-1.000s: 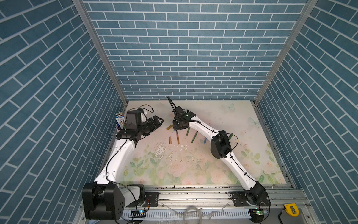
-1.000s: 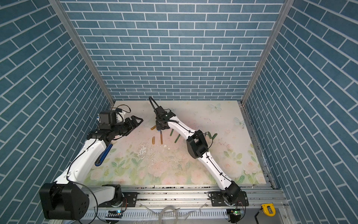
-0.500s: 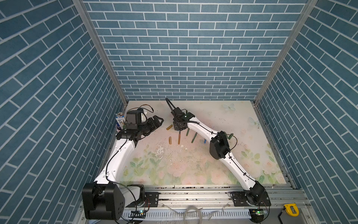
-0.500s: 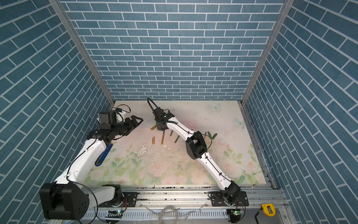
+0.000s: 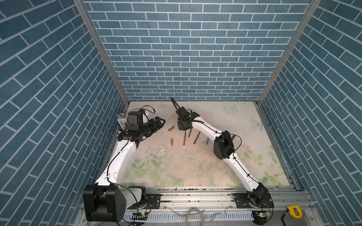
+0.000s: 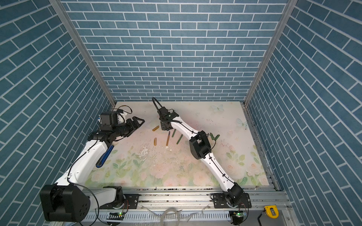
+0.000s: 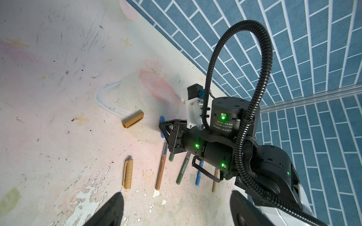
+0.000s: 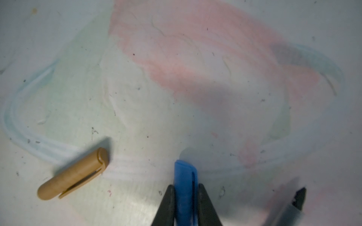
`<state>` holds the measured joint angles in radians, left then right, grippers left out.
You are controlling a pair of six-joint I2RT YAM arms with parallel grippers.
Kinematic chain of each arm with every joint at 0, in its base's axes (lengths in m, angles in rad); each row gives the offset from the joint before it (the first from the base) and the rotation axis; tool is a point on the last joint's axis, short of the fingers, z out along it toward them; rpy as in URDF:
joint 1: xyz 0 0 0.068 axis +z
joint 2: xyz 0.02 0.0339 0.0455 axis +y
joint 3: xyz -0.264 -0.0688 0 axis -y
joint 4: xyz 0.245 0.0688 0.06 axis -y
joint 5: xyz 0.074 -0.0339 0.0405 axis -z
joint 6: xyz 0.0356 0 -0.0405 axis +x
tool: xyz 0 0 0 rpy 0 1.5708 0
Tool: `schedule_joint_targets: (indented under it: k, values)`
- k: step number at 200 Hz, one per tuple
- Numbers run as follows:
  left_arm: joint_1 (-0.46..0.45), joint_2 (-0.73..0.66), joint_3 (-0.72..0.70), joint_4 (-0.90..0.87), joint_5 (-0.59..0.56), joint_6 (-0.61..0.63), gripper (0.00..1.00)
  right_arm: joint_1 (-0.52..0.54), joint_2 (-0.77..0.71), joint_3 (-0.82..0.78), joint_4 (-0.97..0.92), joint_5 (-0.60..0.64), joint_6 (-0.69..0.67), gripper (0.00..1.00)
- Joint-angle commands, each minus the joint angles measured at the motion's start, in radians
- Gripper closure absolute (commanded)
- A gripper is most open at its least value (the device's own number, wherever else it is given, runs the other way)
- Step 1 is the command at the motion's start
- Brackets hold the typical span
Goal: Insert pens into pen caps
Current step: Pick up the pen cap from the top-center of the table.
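Looking down on a flowered table mat (image 5: 235,121) ringed by blue brick walls, two white robot arms reach in from the near edge. The right gripper (image 8: 185,187) is clamped on the blue cap (image 8: 184,172) at the far middle of the mat. Its two black fingers pinch the cap's sides, and one end pokes out beyond them. Whether that end is the mouth, and whether the cap is clear of the mat, cannot be told. The blue pen (image 5: 207,140) lies flat on the mat, nearer the robot's base than the cap and toward the robot's right, just beside the right forearm. Two dark green pens (image 5: 196,138) lie between it and the gripper. Its long axis runs roughly near-to-far; the arm hides one end, so which way the tip points is unclear. The left gripper (image 5: 159,122) hovers with its jaws spread wide and nothing in them, well apart from the blue pen, across a golden-brown cap (image 5: 171,128) and a golden-brown pen (image 5: 184,139). The right arm is nearer, but its grip is taken, so fetching the pen probably falls to the left arm
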<state>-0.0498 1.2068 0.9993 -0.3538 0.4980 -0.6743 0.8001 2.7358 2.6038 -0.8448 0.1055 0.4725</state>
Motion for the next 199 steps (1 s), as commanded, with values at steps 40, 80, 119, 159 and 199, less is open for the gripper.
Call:
schedule_joint_targets:
  k: [40, 80, 119, 159, 199]
  values:
    - [0.007, 0.011, -0.008, 0.007, 0.000, 0.008, 0.14, -0.002, -0.053, -0.066, -0.018, 0.017, -0.002, 0.81]
    - [0.008, 0.015, -0.009, 0.009, 0.003, 0.008, 0.14, -0.003, -0.101, -0.126, 0.016, 0.036, -0.003, 0.81]
    - [0.010, 0.015, -0.008, 0.011, 0.004, 0.010, 0.13, -0.002, -0.136, -0.179, 0.039, 0.052, -0.005, 0.81]
    - [0.010, 0.016, -0.009, 0.016, 0.008, 0.009, 0.13, -0.004, -0.186, -0.244, 0.076, 0.069, -0.003, 0.81]
    - [0.010, 0.016, -0.011, 0.025, 0.017, 0.009, 0.13, -0.008, -0.220, -0.278, 0.094, 0.072, -0.004, 0.81]
